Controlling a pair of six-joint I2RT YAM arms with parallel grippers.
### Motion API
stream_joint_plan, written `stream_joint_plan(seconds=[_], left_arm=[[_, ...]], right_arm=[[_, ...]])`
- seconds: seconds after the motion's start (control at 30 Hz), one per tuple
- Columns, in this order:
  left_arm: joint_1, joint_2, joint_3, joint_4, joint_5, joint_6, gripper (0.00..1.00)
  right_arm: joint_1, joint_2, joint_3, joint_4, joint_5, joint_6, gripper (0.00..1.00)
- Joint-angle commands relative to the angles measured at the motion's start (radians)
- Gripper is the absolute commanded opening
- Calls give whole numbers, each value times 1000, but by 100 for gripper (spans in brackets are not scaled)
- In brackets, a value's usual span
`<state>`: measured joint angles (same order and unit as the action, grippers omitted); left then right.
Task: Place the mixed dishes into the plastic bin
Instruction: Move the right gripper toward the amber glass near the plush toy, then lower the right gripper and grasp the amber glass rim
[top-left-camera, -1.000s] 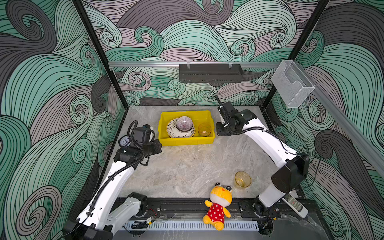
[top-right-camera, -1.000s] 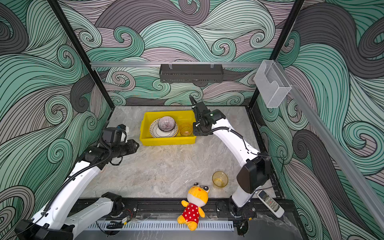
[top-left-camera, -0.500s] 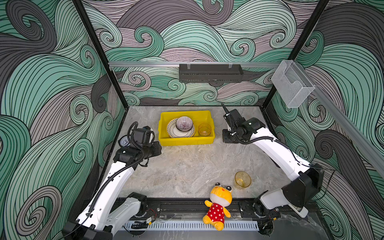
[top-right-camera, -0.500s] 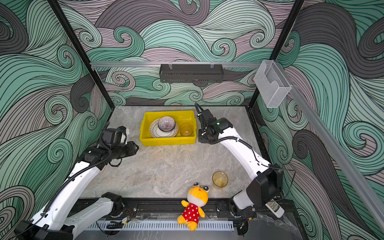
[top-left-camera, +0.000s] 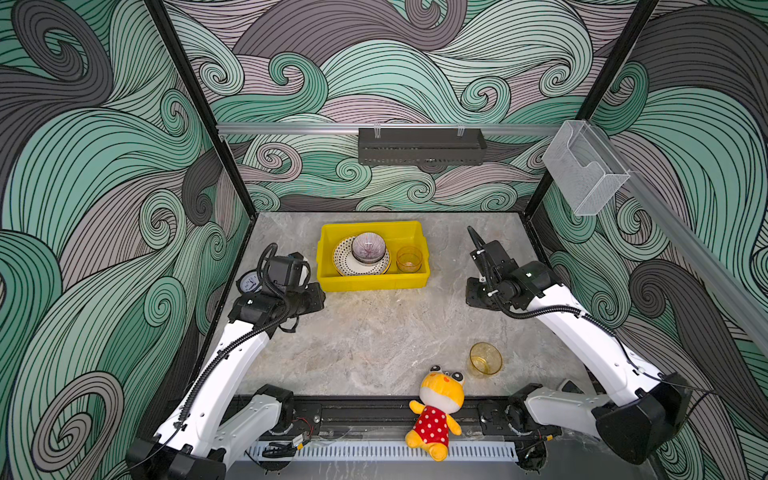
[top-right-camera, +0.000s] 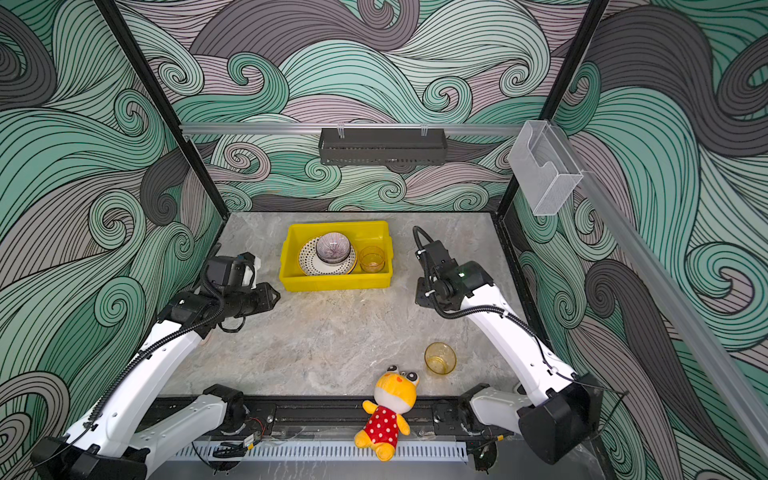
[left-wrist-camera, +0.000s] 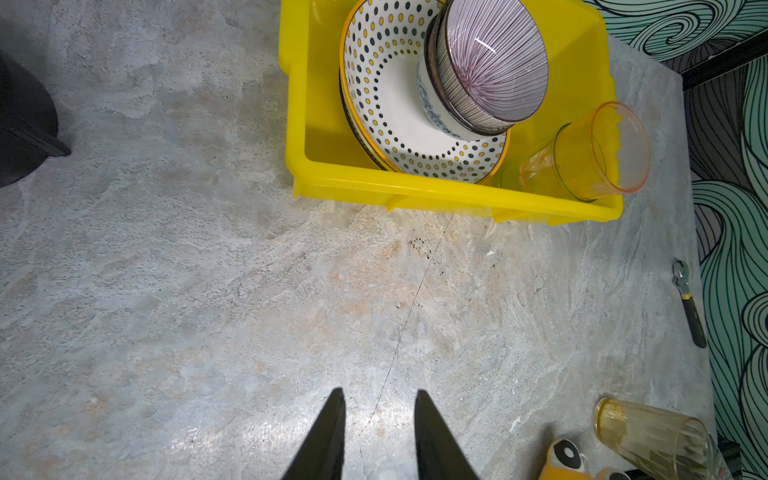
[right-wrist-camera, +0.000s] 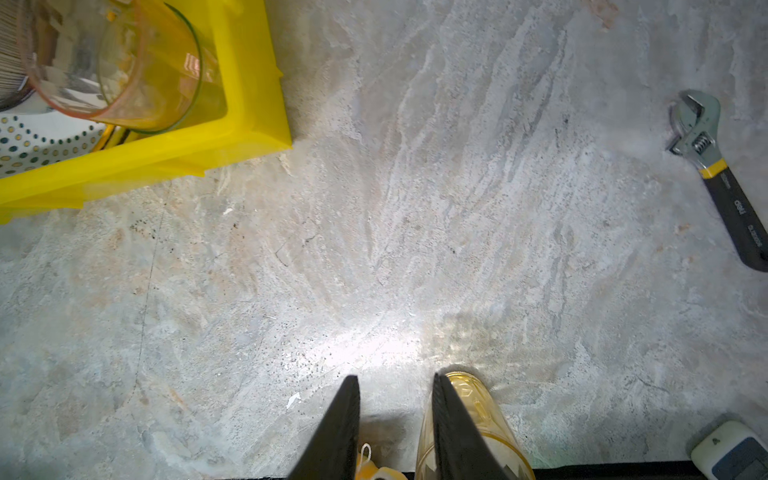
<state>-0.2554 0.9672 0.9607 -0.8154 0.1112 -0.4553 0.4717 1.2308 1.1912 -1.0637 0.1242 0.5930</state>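
Note:
The yellow plastic bin stands at the back middle of the table. In it lie a dotted plate, a lilac bowl stacked on another bowl, and nested translucent cups. An amber cup stands upright on the table at the front right. My left gripper hangs open over bare table, left of the bin's front. To the right of the bin my right gripper is open with nothing in it; the amber cup shows behind one finger, not held.
A yellow plush toy lies at the front edge beside the amber cup. A round clock sits behind my left arm. A wrench and a remote lie on the right side. A dark tray and a clear box hang on the walls.
My right arm has drawn back from the bin's right end to the right and toward the front, and its jaws have widened. The left arm has not moved.

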Motion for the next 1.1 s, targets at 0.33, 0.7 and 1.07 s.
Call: stream_joint_plan(seconds=[0.33,0.7,1.07], left_arm=[[12,-12,-27,-11,12,8,32],[11,-28,-58,5,19,-3,32],[11,-19,-83,33,34,-14,32]], right_arm=[[-48,-68,-67,-162,-50,58,33],[-60,-103,-154,-216,-57,124,37],[-65,-157,-234,-268,-24,186,39]])
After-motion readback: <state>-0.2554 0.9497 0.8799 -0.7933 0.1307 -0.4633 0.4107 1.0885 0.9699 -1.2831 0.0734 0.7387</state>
